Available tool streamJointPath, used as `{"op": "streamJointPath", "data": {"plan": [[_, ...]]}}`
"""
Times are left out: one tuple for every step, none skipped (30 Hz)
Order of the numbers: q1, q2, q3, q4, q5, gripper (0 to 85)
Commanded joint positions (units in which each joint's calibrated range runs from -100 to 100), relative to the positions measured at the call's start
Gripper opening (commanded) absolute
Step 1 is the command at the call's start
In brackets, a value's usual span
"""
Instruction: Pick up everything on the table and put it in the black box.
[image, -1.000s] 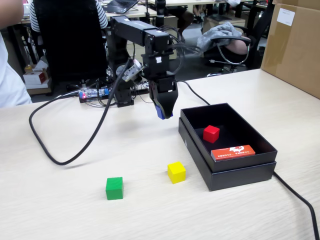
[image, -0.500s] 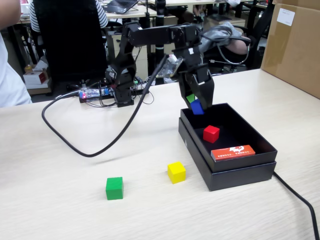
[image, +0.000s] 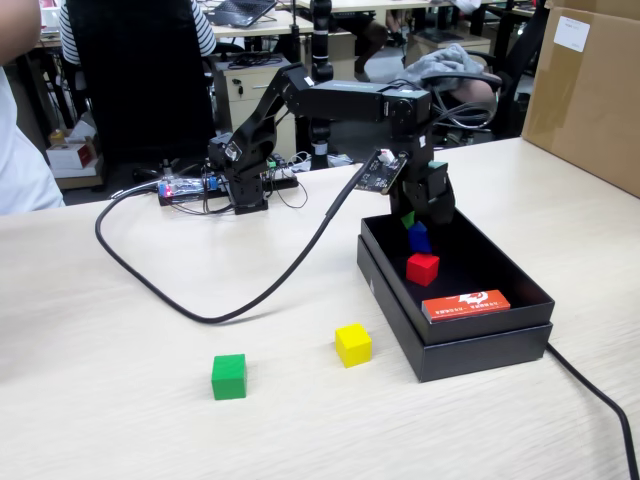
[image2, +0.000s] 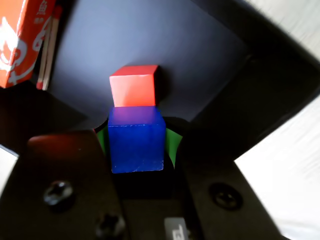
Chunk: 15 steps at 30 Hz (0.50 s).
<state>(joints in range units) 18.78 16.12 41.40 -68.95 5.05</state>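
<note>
A black hobby arm (image: 330, 100) is seen stretched from its base at the far edge of the pale tabletop (image: 120, 400) toward 3 o'clock in the fixed view, its forearm held roughly level and the wrist bent sharply downward over the black box (image: 390, 290). The end effector (image: 417, 235) is pointed down into the far end of the box, and a blue cube (image: 419, 238) is clamped between its green-padded fingers (image2: 171, 145); in the wrist view (image2: 137, 155) the blue cube (image2: 136, 139) is shown pinched from both sides, the jaws spread only to the cube's width. The cube is held just above the box floor, directly beyond a red cube (image: 422, 268) that lies inside the box; whether the two cubes touch cannot be told. In the wrist view the red cube (image2: 133, 85) appears at 12 o'clock from the blue one, on the dark floor of the box (image2: 200, 55). An orange-red card (image: 466, 304) with white marks is propped against the near inner wall of the box, at 5 o'clock from the red cube. Two cubes are left on the tabletop outside the box: a yellow cube (image: 353, 344) near the box's near left corner, and a green cube (image: 229, 376) farther toward 9 o'clock. A black cable (image: 200, 300) is looped across the tabletop from the arm.
</note>
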Motion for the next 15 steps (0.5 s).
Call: {"op": "streamJointPath", "data": {"plan": [[-0.24, -1.03, 4.93, -0.12, 0.20, 0.9], [-0.39, -0.68, 4.93, -0.12, 0.20, 1.1], [-0.59, -0.57, 5.02, -0.12, 0.24, 3.1], [-0.63, -0.57, 4.93, -0.12, 0.24, 10.1], [-0.73, -0.45, 4.66, -0.12, 0.24, 17.3], [-0.88, -0.45, 4.48, -0.12, 0.24, 21.9], [-0.98, -0.45, 4.48, -0.12, 0.24, 26.7], [-1.07, -0.45, 4.48, -0.12, 0.24, 29.7], [-1.12, -0.45, 4.48, -0.12, 0.24, 32.0], [-1.22, -0.57, 4.39, -0.12, 0.34, 35.0], [-1.32, -1.14, 4.02, -0.12, 0.44, 38.6], [-1.47, -3.09, 3.21, -0.12, 0.44, 41.1], [-1.51, -4.81, 2.39, -0.12, 0.49, 42.8], [-1.61, -6.65, 1.58, -0.12, 0.49, 44.1], [-1.71, -8.72, 0.76, -0.12, 0.49, 44.1]]}}
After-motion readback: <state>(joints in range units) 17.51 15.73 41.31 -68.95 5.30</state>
